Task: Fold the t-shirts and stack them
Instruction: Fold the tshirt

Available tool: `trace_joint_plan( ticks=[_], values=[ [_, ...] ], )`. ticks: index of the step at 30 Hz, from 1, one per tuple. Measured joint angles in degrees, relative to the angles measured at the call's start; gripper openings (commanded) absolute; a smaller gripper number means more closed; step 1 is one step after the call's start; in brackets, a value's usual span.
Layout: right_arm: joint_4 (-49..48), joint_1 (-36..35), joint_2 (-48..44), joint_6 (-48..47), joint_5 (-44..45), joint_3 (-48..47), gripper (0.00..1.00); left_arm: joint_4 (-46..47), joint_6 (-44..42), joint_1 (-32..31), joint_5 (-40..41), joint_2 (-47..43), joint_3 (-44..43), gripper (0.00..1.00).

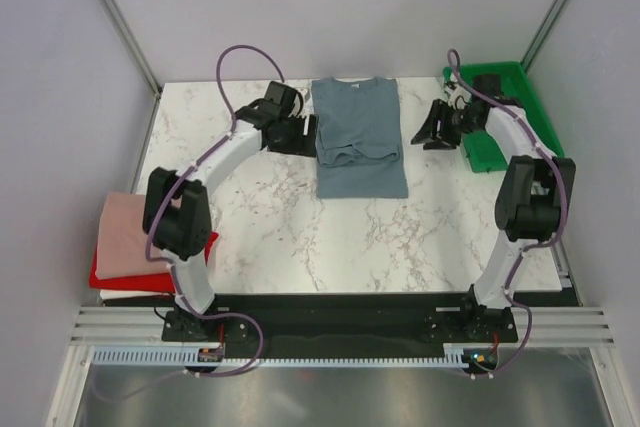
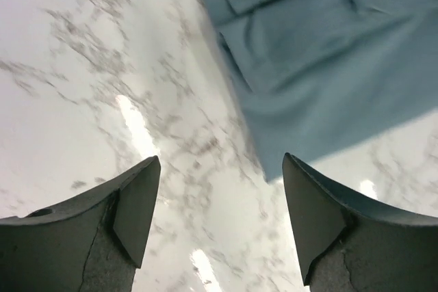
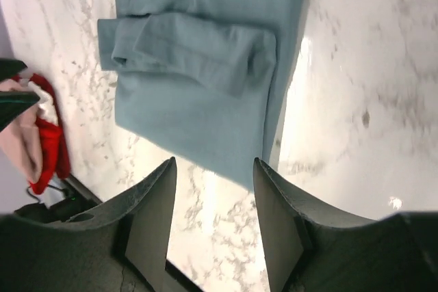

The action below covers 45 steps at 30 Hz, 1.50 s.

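Dark fingers fill the bottom of both wrist views. The left gripper [image 2: 220,161] has its jaws spread wide with only bare marble between them, so it is released and holds nothing. The right gripper [image 3: 213,162] is also parted and empty, its jaws less far apart.

From the left wrist, the slate blue-grey t-shirt [image 2: 328,66] takes the upper right of the frame. One lower corner of the cloth reaches down to just above the tip of the finger on the frame's right. Nothing lies inside the gap. From the right wrist, the same shirt fills the upper middle, with a sleeve folded inward across the body. Its lower corner points down at the opening between the fingers but sits beyond them, not pinched.

In the top view, the shirt [image 1: 360,137] lies flat in the upper middle of the marble table [image 1: 300,237], collar toward the far edge and both sleeves folded in across its middle. The left gripper [image 1: 300,132] sits just beside its frame-left edge. The right gripper [image 1: 435,132] stands off its frame-right edge with a strip of bare marble between, next to the green tray [image 1: 520,87] in the upper right.

At the lower left edge of the table is a stack of folded tees: a pale pink one [image 1: 135,232] on top, a red one [image 1: 120,277] beneath it, and a white one [image 1: 130,294] at the bottom.
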<state>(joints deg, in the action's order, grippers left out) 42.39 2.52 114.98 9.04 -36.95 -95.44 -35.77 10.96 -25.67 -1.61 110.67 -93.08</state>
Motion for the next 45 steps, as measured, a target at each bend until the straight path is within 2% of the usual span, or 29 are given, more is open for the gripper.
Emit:
trace_joint_plan(
  ticks=[4,9,12,17,23,27,34,35,37,38,39,41,45],
  values=[
    [-2.27,4.37,-7.41,3.41,-4.39,12.72,0.54,-0.35,4.72,1.27,-9.11,-7.56,8.20,0.79],
    [-5.73,5.29,-5.66,9.55,-9.68,27.74,0.54,3.10,14.05,2.45,-19.80,-6.91,20.57,0.80],
    [-6.25,4.96,-4.57,12.02,-11.28,31.65,0.54,4.59,19.10,2.56,-24.09,-5.68,26.21,0.77],
    [-9.51,4.76,-4.24,14.25,-12.76,31.65,0.53,7.89,23.71,2.56,-28.11,-3.32,26.97,0.72],
    [-11.78,4.76,-1.92,15.32,-13.18,30.77,0.51,12.26,27.89,2.58,-32.52,1.44,24.79,0.60],
    [-11.89,4.76,-0.44,15.65,-13.16,30.75,0.49,13.73,29.11,2.60,-34.27,4.39,22.49,0.47],
    [-11.80,4.44,3.10,16.85,-14.78,27.63,0.46,15.26,29.97,2.60,-35.12,7.02,20.15,0.39],
    [-11.98,4.31,3.39,17.09,-14.78,27.19,0.45,15.32,29.99,2.60,-35.10,7.10,20.15,0.35],
    [-12.50,3.74,4.22,17.42,-14.88,26.27,0.35,15.39,30.05,2.60,-35.01,7.30,20.15,0.29],
    [-13.18,3.39,4.61,17.75,-14.71,26.05,0.28,15.39,30.16,2.62,-34.97,7.50,20.11,0.18],
    [-13.94,3.06,5.05,17.81,-14.84,25.94,0.15,15.34,30.36,2.60,-34.91,7.69,20.04,0.14],
    [-15.28,2.45,5.14,18.49,-14.99,25.94,0.02,15.34,30.32,2.60,-34.53,7.91,19.96,0.06],
    [-17.55,1.68,4.85,20.04,-15.80,27.17,0.00,15.32,30.25,2.62,-34.36,7.89,19.82,0.02]
  ],
)
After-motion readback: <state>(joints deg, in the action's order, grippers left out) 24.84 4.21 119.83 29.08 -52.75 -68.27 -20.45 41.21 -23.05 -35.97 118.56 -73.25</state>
